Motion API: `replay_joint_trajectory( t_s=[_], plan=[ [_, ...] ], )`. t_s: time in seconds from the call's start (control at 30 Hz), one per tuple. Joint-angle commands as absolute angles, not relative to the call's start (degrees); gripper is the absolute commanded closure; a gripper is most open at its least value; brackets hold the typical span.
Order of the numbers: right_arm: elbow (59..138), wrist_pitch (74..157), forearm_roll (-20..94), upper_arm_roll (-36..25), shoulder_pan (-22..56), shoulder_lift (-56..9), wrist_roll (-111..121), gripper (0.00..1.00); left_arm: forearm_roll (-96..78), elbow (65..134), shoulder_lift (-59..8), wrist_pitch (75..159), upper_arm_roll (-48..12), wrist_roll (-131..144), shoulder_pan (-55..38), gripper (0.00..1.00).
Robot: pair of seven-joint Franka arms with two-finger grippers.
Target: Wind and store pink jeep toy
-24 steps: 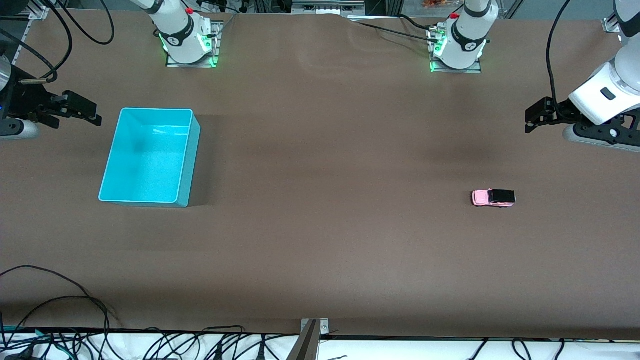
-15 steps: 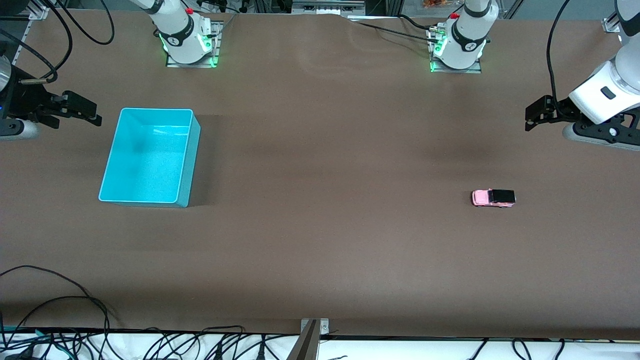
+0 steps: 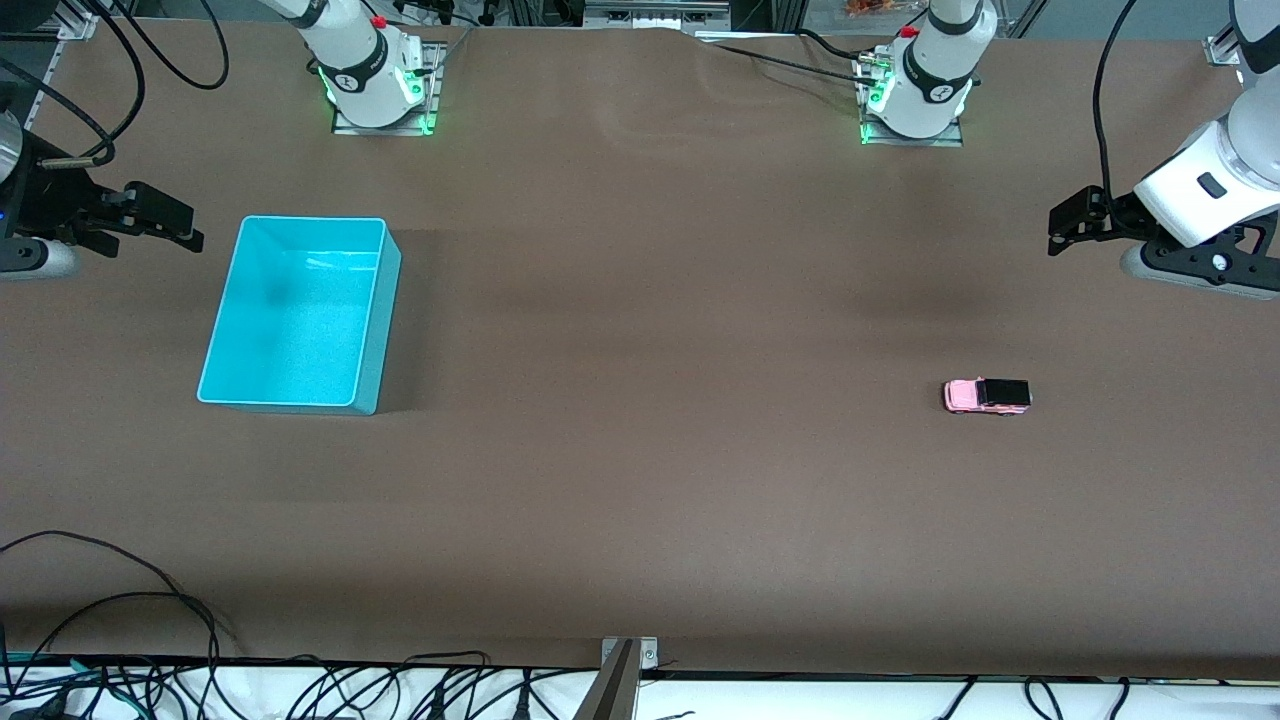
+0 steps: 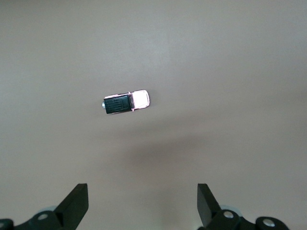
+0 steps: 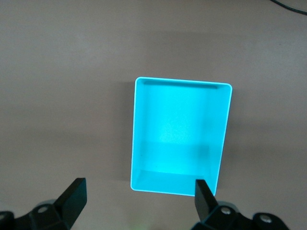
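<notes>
The pink jeep toy point(image 3: 987, 396), light pink with a black roof, sits on the brown table toward the left arm's end. It also shows in the left wrist view point(image 4: 126, 102). My left gripper point(image 3: 1062, 238) hangs open and empty in the air above the table at that end, well apart from the jeep; its jaws stand wide in the left wrist view point(image 4: 143, 208). The turquoise bin point(image 3: 300, 313) stands empty toward the right arm's end, also in the right wrist view point(image 5: 180, 134). My right gripper point(image 3: 170, 228) is open and empty, up beside the bin point(image 5: 140, 201).
The two arm bases point(image 3: 375, 80) point(image 3: 915, 90) stand along the table's edge farthest from the front camera. Cables point(image 3: 120, 620) lie along the edge nearest that camera. A metal bracket point(image 3: 620, 680) sits at the middle of that near edge.
My left arm has shifted slightly, its gripper moving a little at the same height. The jeep, the bin and my right gripper have not moved.
</notes>
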State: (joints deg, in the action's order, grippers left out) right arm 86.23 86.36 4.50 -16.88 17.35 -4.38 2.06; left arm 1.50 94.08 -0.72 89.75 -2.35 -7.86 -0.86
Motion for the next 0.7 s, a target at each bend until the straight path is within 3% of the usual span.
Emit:
replay_joint_trajectory(
  t_s=[0.0,0.67],
  plan=[
    [84.81,85.34,5.10,-16.87,17.23,-4.66,2.02,0.00,0.09,92.55,-1.05,88.42,-2.11,-9.23,-0.79,0.00],
    [84.73,85.52,4.57,-16.79,17.23,-4.66,2.11,0.00,0.00,92.46,-1.05,88.51,-2.02,-9.23,-0.79,0.00]
  ],
)
